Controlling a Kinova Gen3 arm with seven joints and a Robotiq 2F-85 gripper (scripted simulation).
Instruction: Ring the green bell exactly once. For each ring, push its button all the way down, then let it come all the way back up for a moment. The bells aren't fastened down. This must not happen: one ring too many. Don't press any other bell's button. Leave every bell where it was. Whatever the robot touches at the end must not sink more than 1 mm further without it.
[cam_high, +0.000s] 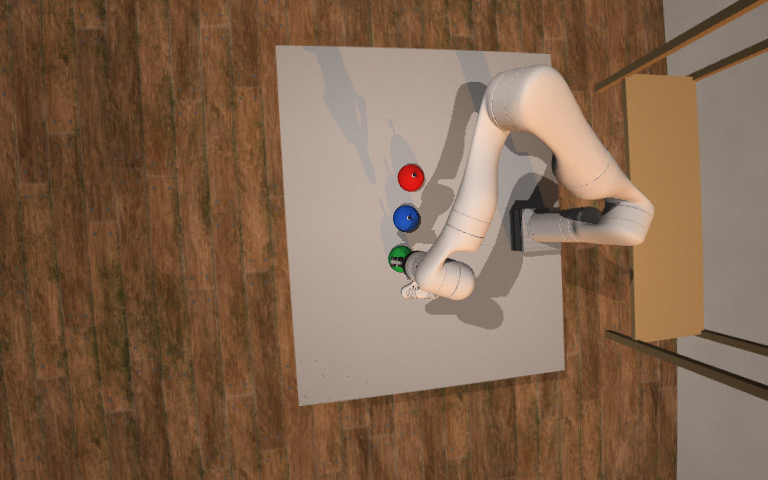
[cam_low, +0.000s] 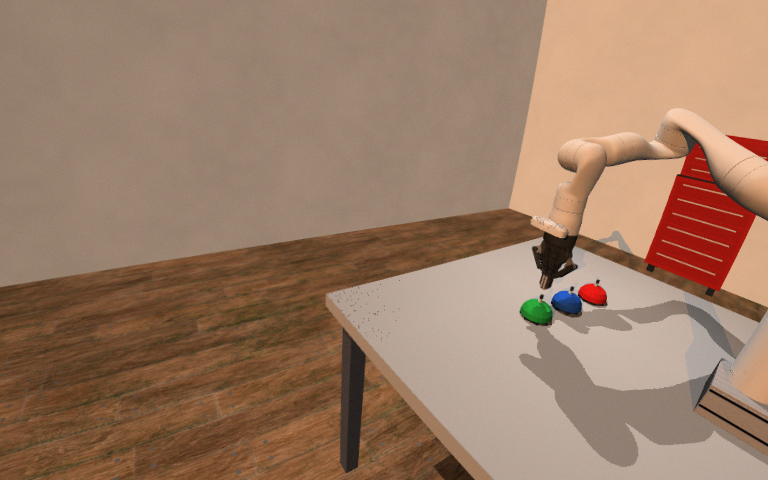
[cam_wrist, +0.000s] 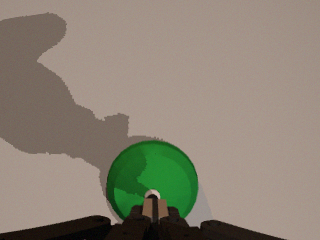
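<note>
closed gripper (cam_low: 544, 281) above green bell (cam_low: 535, 311)

A red drawer cabinet (cam_low: 699, 226) stands on the wood floor (cam_low: 169, 339) by the wall.

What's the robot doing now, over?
Hand shut, holding nothing, above green bell, not touching. Blue bell right beside. Nothing in the way.

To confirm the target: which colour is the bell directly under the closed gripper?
Green; the wrist view shows it best, below the gripper.
</note>
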